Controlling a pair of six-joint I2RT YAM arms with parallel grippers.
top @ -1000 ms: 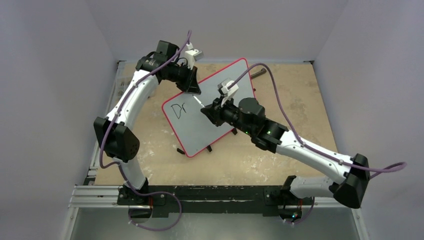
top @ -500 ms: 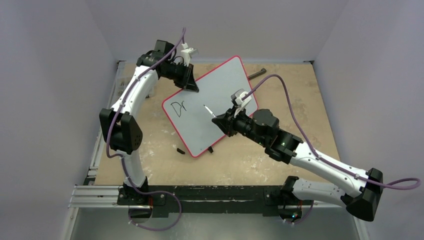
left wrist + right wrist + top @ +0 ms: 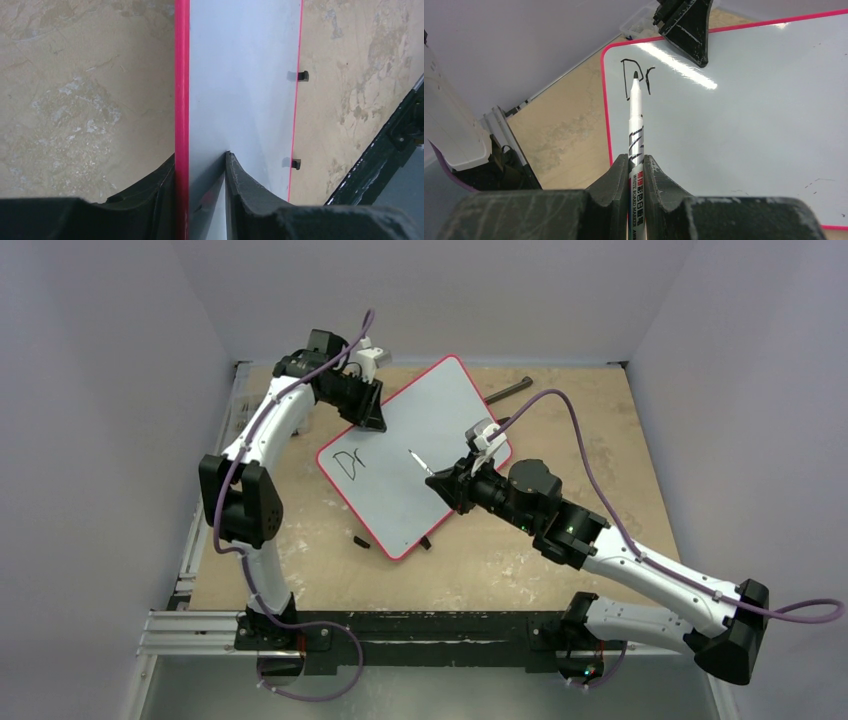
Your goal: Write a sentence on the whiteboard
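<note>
Nearest, right jaws (image 3: 441, 481) pinched tight on a white marker (image 3: 418, 462), its black tip high over the middle of the whiteboard (image 3: 440, 405). Whiteboard leans askew at mid-desk (image 3: 590, 450), red rim all round, small black clips (image 3: 423, 540) along its near edge, and the sentence (image 3: 350, 461) reads only "Dr", near the left corner. Farthest, left jaws (image 3: 368, 418) straddle the board's far-left rim, slightly parted, one finger against the red rim and the other a little off the white face.
</note>
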